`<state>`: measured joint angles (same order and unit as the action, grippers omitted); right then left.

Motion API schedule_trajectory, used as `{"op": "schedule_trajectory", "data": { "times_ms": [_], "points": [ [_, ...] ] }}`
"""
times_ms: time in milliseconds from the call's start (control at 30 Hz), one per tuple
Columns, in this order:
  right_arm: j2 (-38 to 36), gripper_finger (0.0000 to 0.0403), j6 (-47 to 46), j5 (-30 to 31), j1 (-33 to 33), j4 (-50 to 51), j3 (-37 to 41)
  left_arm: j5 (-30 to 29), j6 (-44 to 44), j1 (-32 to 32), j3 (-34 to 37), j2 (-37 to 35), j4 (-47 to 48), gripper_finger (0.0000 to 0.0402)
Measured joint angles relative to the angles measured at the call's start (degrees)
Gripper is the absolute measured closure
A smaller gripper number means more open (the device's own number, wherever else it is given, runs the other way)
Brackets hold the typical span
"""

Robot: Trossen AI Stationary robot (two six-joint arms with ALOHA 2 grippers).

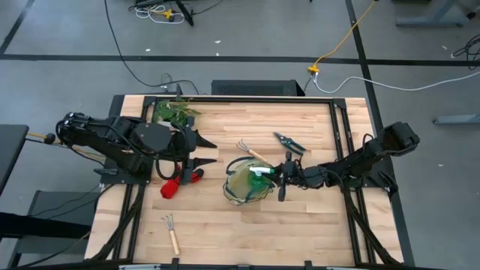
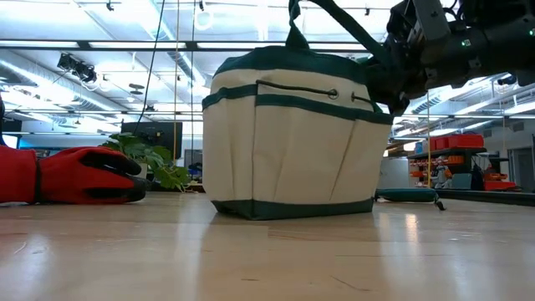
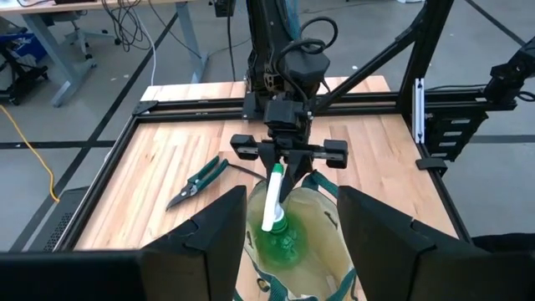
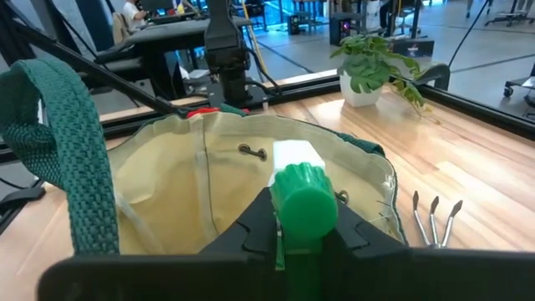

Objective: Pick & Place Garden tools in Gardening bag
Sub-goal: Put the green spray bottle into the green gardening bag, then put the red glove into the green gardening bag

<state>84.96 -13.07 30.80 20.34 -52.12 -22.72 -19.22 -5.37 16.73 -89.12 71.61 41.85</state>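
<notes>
The cream-white gardening bag (image 1: 246,184) with green trim stands mouth-up at the table's middle; it also shows in the low view (image 2: 288,142). My right gripper (image 1: 280,176) is at the bag's right rim, shut on the green spray bottle with a white spray head, whose round end (image 3: 286,242) is over or in the bag's mouth. My left gripper (image 1: 208,151) is open and empty, left of the bag and above the red gloves (image 1: 177,184). One rake (image 1: 247,148) lies just behind the bag, another (image 1: 171,231) near the front edge. The pruning shears (image 1: 289,141) lie behind my right gripper. My right gripper's two fingers are at the spray bottle's trigger and neck, below its green nozzle. The fingers come from the table's right, slanting down, over the bag's rim. The white spray head is atop the bottle, its green nozzle towards my right gripper, and the green bottle body is lowest, inside the bag's mouth.
A leafy potted plant (image 1: 174,112) stands at the far left corner. The bag's loop handle (image 4: 58,142) stands up close to my right gripper. Bare wood shows at the near right and far middle of the table.
</notes>
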Motion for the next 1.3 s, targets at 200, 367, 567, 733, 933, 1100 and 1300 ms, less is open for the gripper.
{"op": "schedule_trajectory", "data": {
  "times_ms": [200,367,567,733,933,1100,1300],
  "points": [
    [0.01,0.031,0.03,-0.25,0.0,-0.06,0.02,0.0,0.01,0.0,0.0,0.0,0.0,0.0204],
    [0.01,0.0291,1.48,-0.25,0.31,-2.22,0.04,0.0,0.02,0.0,0.0,0.0,0.01,0.0204],
    [0.01,0.0271,2.37,0.29,1.17,-2.01,0.04,0.0,0.05,0.0,0.0,0.0,0.02,0.0204],
    [0.01,0.0255,2.12,4.63,1.16,-1.79,0.04,0.0,0.04,0.0,0.0,0.0,0.02,0.0204],
    [0.01,0.0232,1.54,3.62,1.42,-1.9,0.04,0.02,0.05,0.0,0.0,0.0,0.02,0.0204],
    [-0.13,0.0212,1.99,3.29,2.46,-2.33,0.04,0.02,0.05,0.0,0.0,0.0,0.02,0.0204],
    [-1.89,0.0187,4.56,5.45,3.7,-2.39,0.04,0.02,0.05,0.0,0.0,0.0,0.03,0.0204]
  ]
}}
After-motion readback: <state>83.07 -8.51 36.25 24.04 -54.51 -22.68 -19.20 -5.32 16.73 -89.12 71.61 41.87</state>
